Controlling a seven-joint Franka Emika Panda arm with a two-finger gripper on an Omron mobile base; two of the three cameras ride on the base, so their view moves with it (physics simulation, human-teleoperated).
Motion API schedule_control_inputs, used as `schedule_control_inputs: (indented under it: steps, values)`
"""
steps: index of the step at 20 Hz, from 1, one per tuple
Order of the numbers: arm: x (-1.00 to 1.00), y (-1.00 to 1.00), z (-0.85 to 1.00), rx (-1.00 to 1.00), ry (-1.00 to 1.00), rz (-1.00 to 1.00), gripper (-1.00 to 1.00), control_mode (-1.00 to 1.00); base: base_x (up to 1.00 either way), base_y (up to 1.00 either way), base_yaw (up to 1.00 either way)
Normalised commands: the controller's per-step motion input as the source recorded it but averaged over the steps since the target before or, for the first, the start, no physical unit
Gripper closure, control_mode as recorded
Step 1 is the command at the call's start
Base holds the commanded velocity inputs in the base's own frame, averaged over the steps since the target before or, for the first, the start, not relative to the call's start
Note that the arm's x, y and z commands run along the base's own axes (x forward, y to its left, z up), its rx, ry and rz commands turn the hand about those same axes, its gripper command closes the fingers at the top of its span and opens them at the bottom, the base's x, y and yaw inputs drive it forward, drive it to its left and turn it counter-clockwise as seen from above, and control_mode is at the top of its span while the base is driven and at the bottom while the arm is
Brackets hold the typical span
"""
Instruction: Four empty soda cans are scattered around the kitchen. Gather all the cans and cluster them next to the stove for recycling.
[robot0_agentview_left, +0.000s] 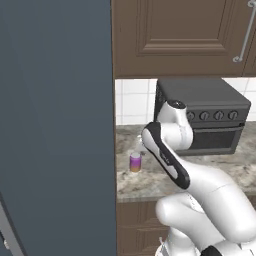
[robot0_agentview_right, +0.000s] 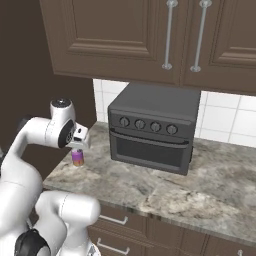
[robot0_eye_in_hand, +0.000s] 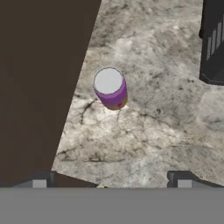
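i hold the gripper (robot0_eye_in_hand: 111, 179) above the purple can (robot0_eye_in_hand: 110, 87), with the fingers (robot0_eye_in_hand: 181, 178) spread wide and nothing between them. the can stands upright on the marbled counter (robot0_eye_in_hand: 148, 131), near the dark side panel (robot0_eye_in_hand: 39, 87) and apart from the toaster oven (robot0_agentview_right: 155, 132). in the hand view the can sits above the middle between the tips, so i think i must move forward first, then go straight down and close around its body, not on the rim. the panel is close, so one finger may touch it.

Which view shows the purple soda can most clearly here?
The hand view: the purple soda can stands whole, seen from above. The left base view shows it small on the counter; in the right base view the arm covers its top.
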Motion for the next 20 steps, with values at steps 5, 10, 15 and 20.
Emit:
schedule_control_inputs:
  steps: [5,10,15,20]
  values:
    - [0.23,0.07,0.0,-0.02,0.0,0.0,-1.0,-1.0,0.0,0.0,0.0]
    - [0.3,0.05,0.0,0.0,0.0,0.0,-1.0,-1.0,0.0,0.0,0.0]
    - [0.26,0.13,-0.08,0.0,0.0,0.0,-1.0,-1.0,0.0,0.0,0.0]
    - [0.2,0.06,-0.2,0.0,0.0,0.0,-1.0,-1.0,0.0,0.0,0.0]
